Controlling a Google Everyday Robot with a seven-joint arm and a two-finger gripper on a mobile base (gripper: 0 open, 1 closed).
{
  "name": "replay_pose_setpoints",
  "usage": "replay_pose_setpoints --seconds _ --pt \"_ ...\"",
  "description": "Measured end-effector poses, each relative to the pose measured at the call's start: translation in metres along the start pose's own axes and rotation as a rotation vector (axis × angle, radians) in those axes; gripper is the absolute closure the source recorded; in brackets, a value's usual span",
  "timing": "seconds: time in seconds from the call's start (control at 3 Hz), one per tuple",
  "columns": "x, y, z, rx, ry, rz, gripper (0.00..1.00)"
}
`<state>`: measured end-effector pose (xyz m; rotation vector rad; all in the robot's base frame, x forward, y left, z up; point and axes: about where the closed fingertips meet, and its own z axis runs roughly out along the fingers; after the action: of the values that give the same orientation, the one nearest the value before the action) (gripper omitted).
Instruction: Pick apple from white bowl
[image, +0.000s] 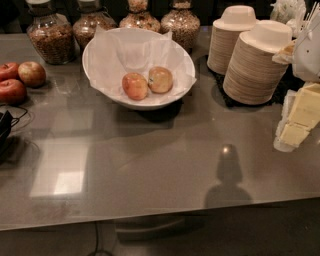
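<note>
White crinkled paper lines the wide shallow white bowl by the table's far edge. Inside, the small reddish-pink apple touches a paler yellow-tan apple. Glass jars of grain stand behind. The white-and-cream gripper hangs at the right edge, and I cannot tell how its jaws stand.

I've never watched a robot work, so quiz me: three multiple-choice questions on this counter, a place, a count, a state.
1. Relative to the white bowl, the stacked paper bowls stand: A left; B right; C inside.
2. Apples in the white bowl: A two; B four; C none.
3. The reddish apple is: A lifted up; B resting in the bowl; C on the floor.

B, the stacks are to its right. A, the reddish apple and a paler apple. B, it lies in the bowl; the gripper, seemingly the white shape at the right edge, is far from it.
</note>
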<state>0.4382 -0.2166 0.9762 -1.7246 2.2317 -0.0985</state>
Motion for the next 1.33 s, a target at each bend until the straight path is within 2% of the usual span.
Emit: replay_pose_setpoints --seconds 0.33,1.0,1.33 --pt "-0.001 -0.001 0.0 0.003 -0.002 -0.001 0.0" --pt "-0.05 -0.026 0.007 0.041 -0.062 -0.101 0.0" --pt "-0.079 -0.041 0.02 0.04 -0.079 -0.143 0.0"
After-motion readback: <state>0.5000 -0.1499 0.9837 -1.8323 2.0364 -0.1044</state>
